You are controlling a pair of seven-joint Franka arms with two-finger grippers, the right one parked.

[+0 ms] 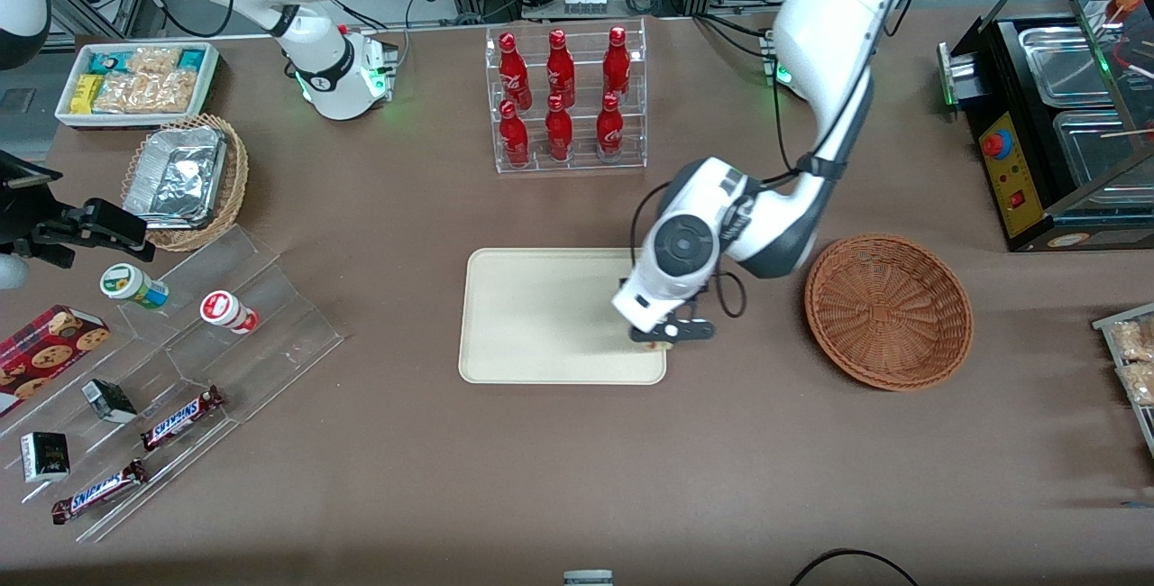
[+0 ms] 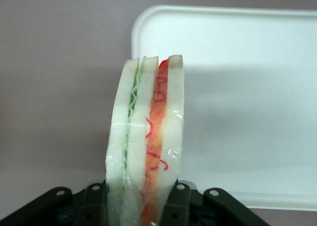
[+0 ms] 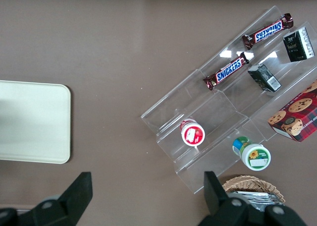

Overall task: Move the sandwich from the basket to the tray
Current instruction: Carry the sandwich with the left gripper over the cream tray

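My left gripper (image 1: 664, 339) hangs over the corner of the cream tray (image 1: 541, 315) that lies nearest the basket and the front camera. It is shut on the sandwich (image 2: 148, 132), a wrapped wedge of white bread with green and red-orange layers. The wedge stands upright between the two black fingers (image 2: 179, 198). Beneath it show the tray's rim and corner (image 2: 237, 87) and the brown table. In the front view the arm's wrist hides almost all of the sandwich. The reddish-brown wicker basket (image 1: 888, 311) sits empty beside the tray, toward the working arm's end.
A clear rack of red bottles (image 1: 566, 99) stands farther from the front camera than the tray. Toward the parked arm's end are a stepped acrylic shelf with snacks (image 1: 207, 334), a tan basket of foil trays (image 1: 185, 180) and a white snack bin (image 1: 135, 81). A black machine (image 1: 1055, 126) stands past the basket.
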